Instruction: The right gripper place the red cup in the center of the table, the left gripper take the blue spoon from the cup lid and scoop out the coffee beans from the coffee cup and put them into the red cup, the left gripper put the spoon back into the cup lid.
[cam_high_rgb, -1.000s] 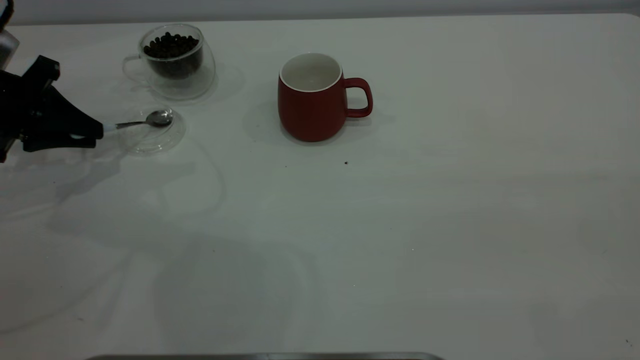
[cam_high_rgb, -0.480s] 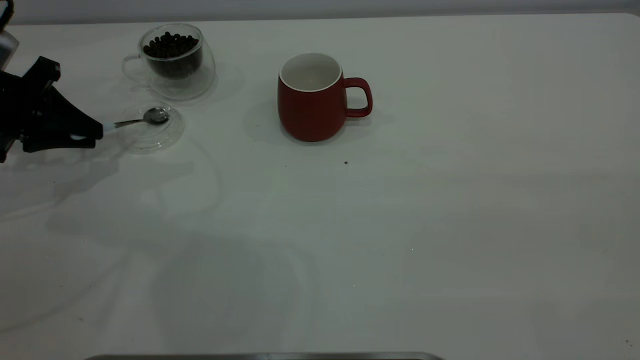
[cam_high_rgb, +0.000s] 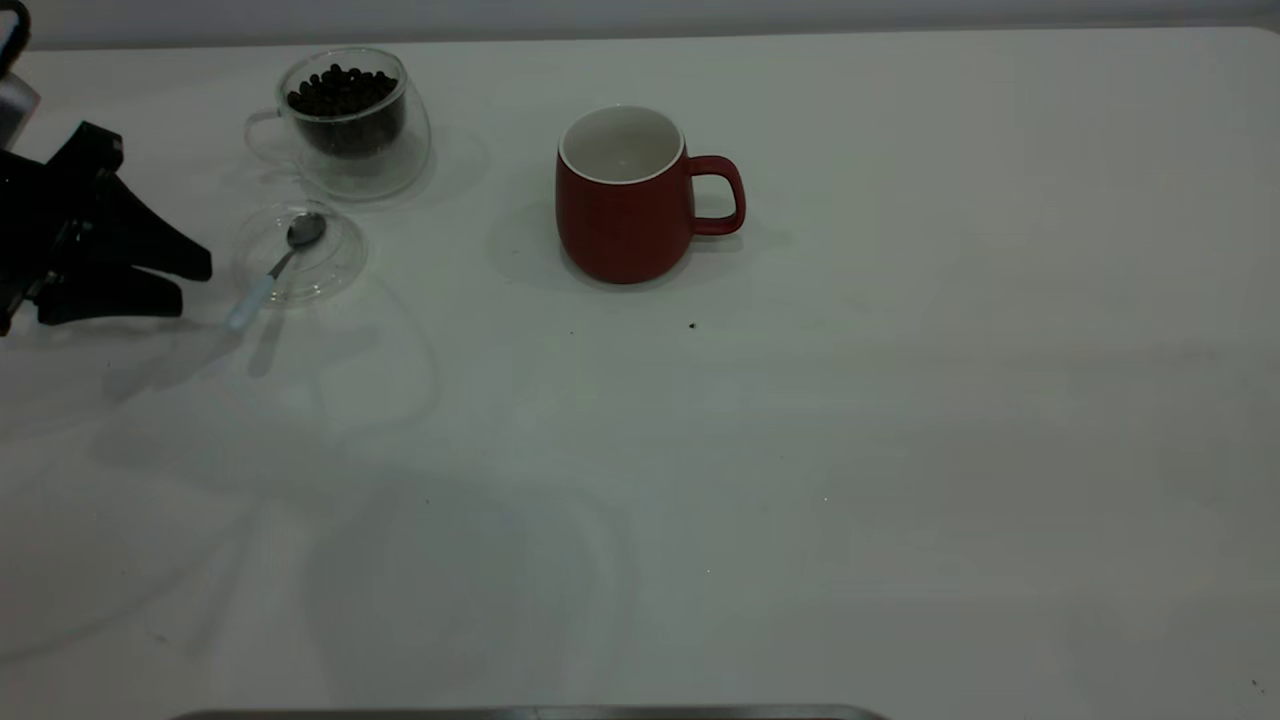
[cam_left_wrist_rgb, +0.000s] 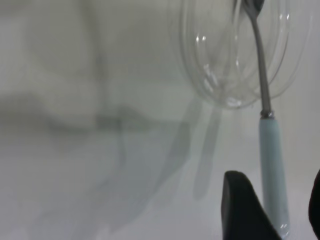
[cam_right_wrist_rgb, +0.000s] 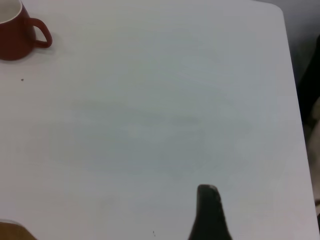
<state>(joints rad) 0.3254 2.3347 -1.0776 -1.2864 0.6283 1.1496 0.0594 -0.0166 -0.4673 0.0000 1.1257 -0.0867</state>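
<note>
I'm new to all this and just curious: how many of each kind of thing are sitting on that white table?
Cups: 2, the red cup and the coffee cup holding coffee beans
Lids: 1, the cup lid
Spoons: 1, the blue spoon
Total: 4 things, counting the beans as the glass cup's filling.

Dim, even light was cast over the desk (cam_high_rgb: 900, 400); soft overlapping shadows were thrown, and the left wrist view was blurred.
</note>
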